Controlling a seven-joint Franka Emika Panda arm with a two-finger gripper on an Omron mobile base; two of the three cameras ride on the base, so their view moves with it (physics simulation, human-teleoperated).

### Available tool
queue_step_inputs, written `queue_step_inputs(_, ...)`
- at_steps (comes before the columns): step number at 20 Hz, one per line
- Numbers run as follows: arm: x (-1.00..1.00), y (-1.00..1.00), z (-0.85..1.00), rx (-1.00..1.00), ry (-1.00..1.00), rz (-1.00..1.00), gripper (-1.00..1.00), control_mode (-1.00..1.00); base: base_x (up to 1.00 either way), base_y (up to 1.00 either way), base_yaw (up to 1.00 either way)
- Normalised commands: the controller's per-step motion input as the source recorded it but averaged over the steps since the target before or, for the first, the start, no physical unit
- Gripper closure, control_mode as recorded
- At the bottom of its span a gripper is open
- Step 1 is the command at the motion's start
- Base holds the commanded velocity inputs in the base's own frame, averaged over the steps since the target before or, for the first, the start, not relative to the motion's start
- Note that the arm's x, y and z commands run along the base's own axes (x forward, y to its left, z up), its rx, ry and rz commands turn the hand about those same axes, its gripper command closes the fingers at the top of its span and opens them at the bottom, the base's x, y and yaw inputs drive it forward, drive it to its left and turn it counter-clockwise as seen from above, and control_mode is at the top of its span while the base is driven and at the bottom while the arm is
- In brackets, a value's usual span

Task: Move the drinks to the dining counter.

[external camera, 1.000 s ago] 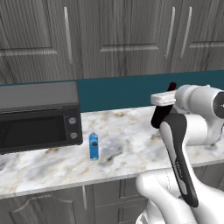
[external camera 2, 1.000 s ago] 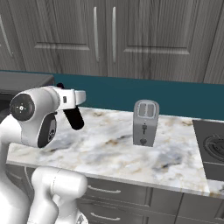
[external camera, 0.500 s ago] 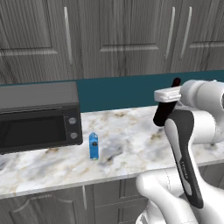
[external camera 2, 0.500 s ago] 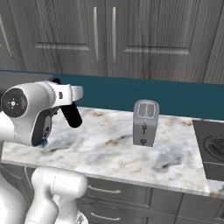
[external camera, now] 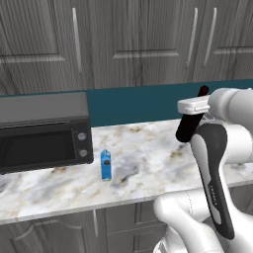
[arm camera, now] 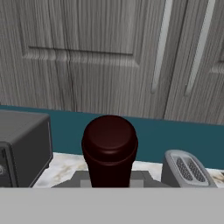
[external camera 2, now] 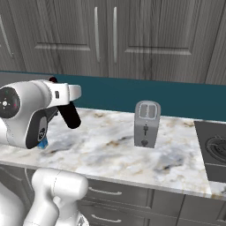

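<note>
- My fingers (external camera: 191, 118) clamp the slim dark bottle (external camera: 190, 123), tilted, lifted above the marble bench (external camera: 143, 158).
- The small blue gable-top carton (external camera: 105, 164) stands at the bottle's eight o'clock, beside the black microwave (external camera: 44, 131).

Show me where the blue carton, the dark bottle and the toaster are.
blue carton (external camera: 105, 165): left base view, front face.
dark bottle (external camera: 190, 123): left base view, body.
toaster (external camera 2: 147, 124): right base view, front side.

On the worktop (external camera: 148, 153), the carton (external camera: 105, 165) stands just right of the microwave (external camera: 44, 131); the toaster (external camera 2: 147, 124) stands far right.
</note>
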Motion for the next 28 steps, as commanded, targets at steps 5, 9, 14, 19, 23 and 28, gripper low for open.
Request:
queue_step_inputs(5,-0.04,0.00,0.01,0.00,0.00,0.00,1.00,-1.00,0.00,0.00,0.00)
queue_step_inputs(9,0.00,0.00,0.00,0.00,0.00,0.00,1.00,-1.00,0.00,0.00,0.00)
queue_step_inputs(14,0.00,0.00,0.00,0.00,0.00,0.00,1.00,-1.00,0.00,0.00,0.00)
queue_step_inputs(19,0.00,0.00,0.00,0.00,0.00,0.00,1.00,1.00,0.00,0.01,0.00)
queue_step_inputs(23,0.00,0.00,0.00,0.00,0.00,0.00,1.00,1.00,-0.09,0.19,0.06)
queue_step_inputs(28,0.00,0.00,0.00,0.00,0.00,0.00,1.00,1.00,-0.26,0.16,0.23)
